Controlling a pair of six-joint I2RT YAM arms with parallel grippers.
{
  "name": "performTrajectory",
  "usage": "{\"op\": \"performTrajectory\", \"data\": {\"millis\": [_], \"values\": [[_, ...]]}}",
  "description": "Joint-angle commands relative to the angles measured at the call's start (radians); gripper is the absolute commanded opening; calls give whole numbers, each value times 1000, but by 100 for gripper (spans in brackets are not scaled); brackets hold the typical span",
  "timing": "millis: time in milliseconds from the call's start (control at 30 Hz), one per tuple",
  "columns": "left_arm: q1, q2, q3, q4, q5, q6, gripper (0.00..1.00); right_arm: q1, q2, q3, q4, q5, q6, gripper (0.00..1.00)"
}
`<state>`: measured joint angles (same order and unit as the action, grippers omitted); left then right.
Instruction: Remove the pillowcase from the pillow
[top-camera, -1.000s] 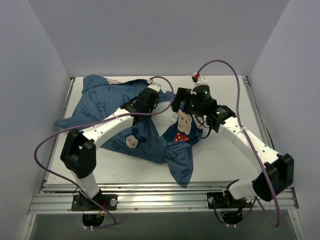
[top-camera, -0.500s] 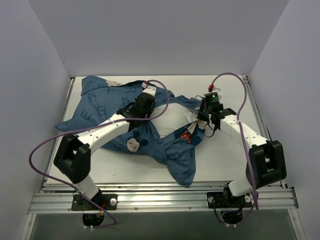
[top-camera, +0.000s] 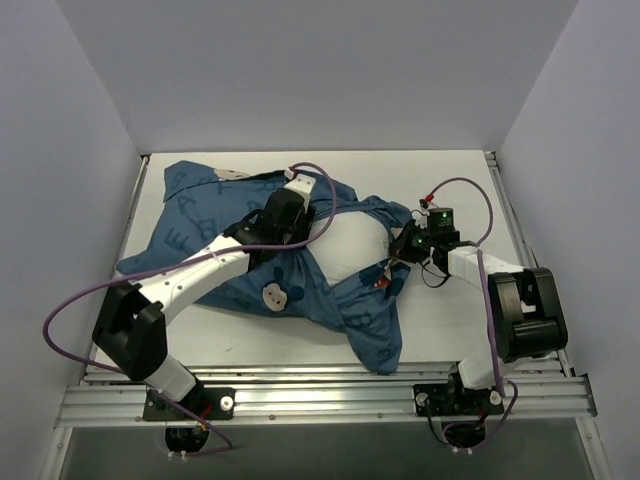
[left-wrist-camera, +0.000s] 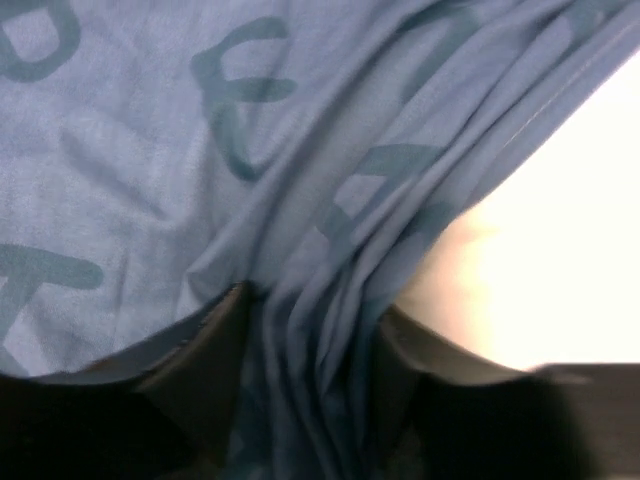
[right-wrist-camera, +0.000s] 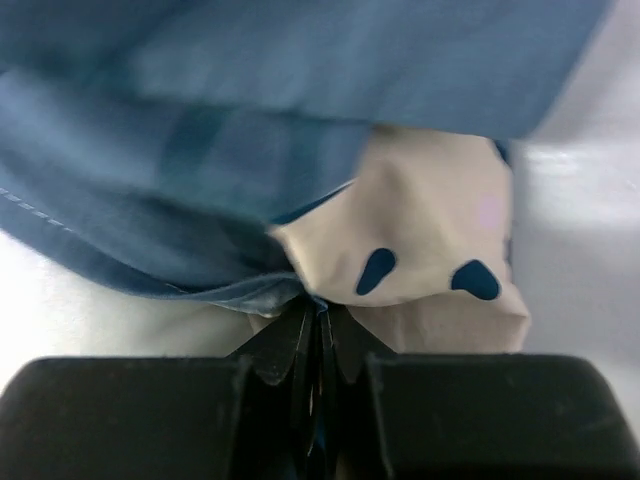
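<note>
Pillowcase (top-camera: 200, 230) sprawls from the far-left corner of the table (top-camera: 450, 320) down to a tail near the middle of the near edge. A bare white patch of the pillow (top-camera: 350, 240) shows through the opening at mid-table. In this overhead view the left gripper (top-camera: 295, 232) is buried in the blue cloth just left of that patch. The right gripper (top-camera: 402, 250) sits low at the cover's right-hand edge.

The left wrist camera shows its fingers (left-wrist-camera: 200, 370) standing about half apart with a thick gathered ridge of lettered fabric running between them. Whether they squeeze it or only straddle it cannot be told. The white pillow glares at the right.

In the right wrist view the jaws are pressed fully together on a thin bit of hem, beside a cream patch with dark-blue spots (right-wrist-camera: 420, 250) (part of the print, it seems).

The pinch on the hem looks shallow, so a brisk pull could slip it free. If the left fingers slacken, the pillow may simply drag along with its cover.

A second ago the right gripper hung wide open over the right side of the cover. It has since dropped, moved right and clamped shut. The left arm has shifted only a little, and more white pillow is showing.
</note>
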<state>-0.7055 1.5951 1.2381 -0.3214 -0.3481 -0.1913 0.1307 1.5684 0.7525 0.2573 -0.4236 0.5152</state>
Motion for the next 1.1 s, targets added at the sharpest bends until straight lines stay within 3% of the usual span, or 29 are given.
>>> {"op": "performTrajectory", "data": {"millis": [0, 133, 300, 400, 567, 933, 1067], "values": [[-37, -49, -9, -91, 112, 44, 64, 0, -11, -7, 94, -139, 8, 0], [-75, -70, 95, -126, 97, 56, 84, 9, -45, -1, 109, -172, 9, 0], [-164, -73, 191, -142, -80, 87, 95, 43, -67, -10, 100, -150, -6, 0], [-253, -63, 251, -128, -172, 136, 95, 58, -70, -33, 115, -149, 0, 0], [-336, 18, 310, -90, -181, 188, 94, 72, -90, -67, 149, -152, 13, 0], [-334, 377, 631, -275, -244, 119, 90, 136, -140, -73, 85, -61, -27, 0], [-324, 451, 681, -353, -299, 63, 89, 153, -146, -84, 85, -40, -27, 0]]}}
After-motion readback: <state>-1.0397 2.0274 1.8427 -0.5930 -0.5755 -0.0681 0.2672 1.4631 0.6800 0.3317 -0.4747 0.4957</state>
